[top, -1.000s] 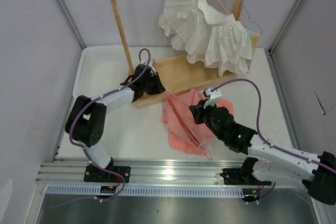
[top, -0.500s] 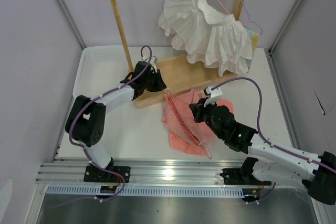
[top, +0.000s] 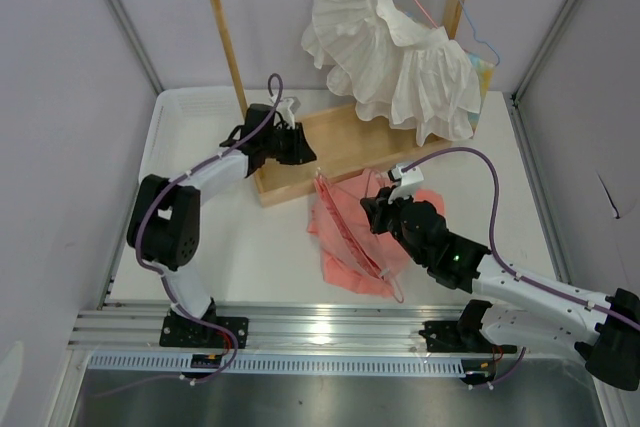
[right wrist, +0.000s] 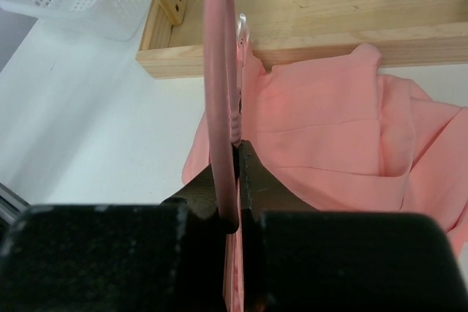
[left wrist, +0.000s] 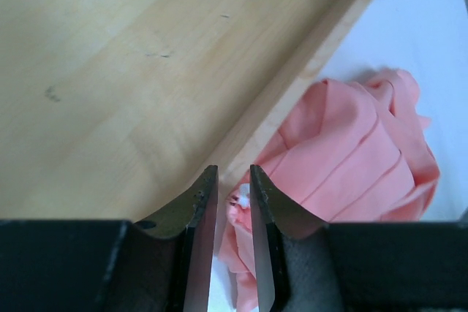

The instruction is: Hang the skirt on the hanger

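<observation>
The salmon-pink skirt (top: 345, 252) lies crumpled on the white table just in front of the wooden rack base. The pale-pink wire hanger (top: 347, 234) lies slanted across it. My right gripper (top: 372, 209) is shut on the hanger wire (right wrist: 218, 56), which arcs up from between its jaws over the skirt (right wrist: 329, 122). My left gripper (top: 305, 150) hovers over the front edge of the wooden base, back and to the left of the skirt. In the left wrist view its jaws (left wrist: 234, 171) stand a narrow gap apart with nothing in them, and the skirt (left wrist: 351, 151) lies beyond.
The wooden rack has a flat base (top: 340, 137) and an upright post (top: 228, 47). A white ruffled garment (top: 400, 47) hangs from its rail at the back right, with a light-blue hanger (top: 484, 44) beside it. A white basket (top: 190, 117) stands at the back left.
My left gripper has moved back and up from the base's front edge, and its jaws have parted slightly. The right arm, hanger and skirt have not moved.
</observation>
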Robot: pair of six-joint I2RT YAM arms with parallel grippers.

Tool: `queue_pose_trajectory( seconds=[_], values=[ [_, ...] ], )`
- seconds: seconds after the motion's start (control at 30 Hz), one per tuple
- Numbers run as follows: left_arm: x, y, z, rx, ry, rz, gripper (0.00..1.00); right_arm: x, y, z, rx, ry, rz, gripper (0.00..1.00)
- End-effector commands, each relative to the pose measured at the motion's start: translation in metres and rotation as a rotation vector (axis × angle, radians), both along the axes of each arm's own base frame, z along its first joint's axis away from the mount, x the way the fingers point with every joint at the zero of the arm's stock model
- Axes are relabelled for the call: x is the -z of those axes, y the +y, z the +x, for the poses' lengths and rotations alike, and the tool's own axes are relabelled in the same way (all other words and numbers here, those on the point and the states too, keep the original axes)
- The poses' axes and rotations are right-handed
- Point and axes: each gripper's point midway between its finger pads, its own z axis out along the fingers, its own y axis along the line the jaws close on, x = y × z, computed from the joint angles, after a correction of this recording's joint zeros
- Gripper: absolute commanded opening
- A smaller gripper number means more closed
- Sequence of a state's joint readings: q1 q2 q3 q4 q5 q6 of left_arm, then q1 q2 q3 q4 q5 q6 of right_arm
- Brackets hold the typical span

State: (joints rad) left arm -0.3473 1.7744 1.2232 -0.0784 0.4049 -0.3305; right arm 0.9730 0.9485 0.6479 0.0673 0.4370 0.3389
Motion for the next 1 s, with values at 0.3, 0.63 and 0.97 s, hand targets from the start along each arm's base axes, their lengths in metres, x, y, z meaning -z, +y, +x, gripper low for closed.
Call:
queue_pose_trajectory(
  seconds=[0.3,0.63,0.97],
  values=[
    [0.012,-0.023,-0.015,0.24,-0.046,-0.051,0.29,-0.029,-0.004,0.007,0.035,-0.05,0.03,0.0],
    [0.002,-0.01,-0.014,0.226,-0.083,-0.094,0.29,-0.028,-0.004,0.007,0.036,-0.045,0.033,0.0],
    [-0.001,-0.001,-0.016,0.235,-0.112,-0.123,0.35,-0.029,-0.004,0.007,0.032,-0.046,0.03,0.0]
  ],
)
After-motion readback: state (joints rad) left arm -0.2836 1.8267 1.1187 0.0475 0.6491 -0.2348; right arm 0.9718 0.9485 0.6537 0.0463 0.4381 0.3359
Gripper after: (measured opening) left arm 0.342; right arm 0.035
